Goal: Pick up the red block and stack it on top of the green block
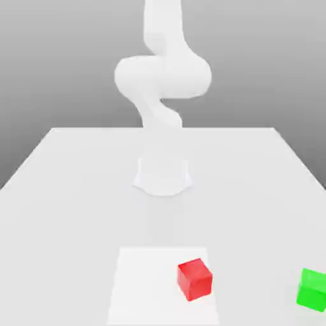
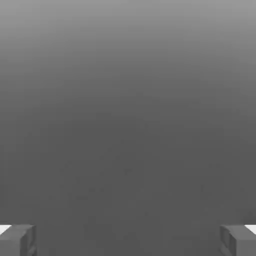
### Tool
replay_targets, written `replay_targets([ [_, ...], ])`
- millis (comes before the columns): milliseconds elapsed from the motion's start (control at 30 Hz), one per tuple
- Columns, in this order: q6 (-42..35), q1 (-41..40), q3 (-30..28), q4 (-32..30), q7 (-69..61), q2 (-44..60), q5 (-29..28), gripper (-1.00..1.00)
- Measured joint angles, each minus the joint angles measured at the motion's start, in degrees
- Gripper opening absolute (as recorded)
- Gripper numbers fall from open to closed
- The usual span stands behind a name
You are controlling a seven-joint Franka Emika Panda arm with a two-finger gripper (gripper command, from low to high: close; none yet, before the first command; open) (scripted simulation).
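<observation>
Green block (image 1: 312, 290) is cut off at the exterior view's right.

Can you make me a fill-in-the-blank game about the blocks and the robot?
1. The block on the white patch is colored ____.
2. The block nearest the exterior view's right edge is colored ____.
3. In the hand view, the two fingers of the tool are spread ____.
4. Counting both colors, the table holds ____ blocks.

Missing words: red; green; apart; two.
</observation>
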Motion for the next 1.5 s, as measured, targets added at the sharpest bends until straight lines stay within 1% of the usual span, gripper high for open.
replay_targets([
  [267,8.45,3.75,-0.93,-6.65,-5.78,16.99,0.80,0.00],
  [500,15.70,5.91,-0.57,-12.35,-10.64,31.53,1.36,0.00],
  [700,21.92,7.29,0.17,-17.24,-13.62,43.96,0.18,0.00],
  [900,31.79,7.27,0.25,-16.51,-14.04,56.41,-0.14,0.00],
  [933,32.88,7.17,0.33,-16.32,-13.93,57.73,-0.27,-1.00],
  [1167,32.83,7.10,0.40,-16.34,-13.85,57.68,-0.38,-1.00],
  [1367,23.50,7.33,0.83,-17.42,-13.77,47.27,-0.46,-1.00],
  [1500,18.02,12.80,5.38,-10.22,-12.08,49.16,-2.21,-1.00],
])
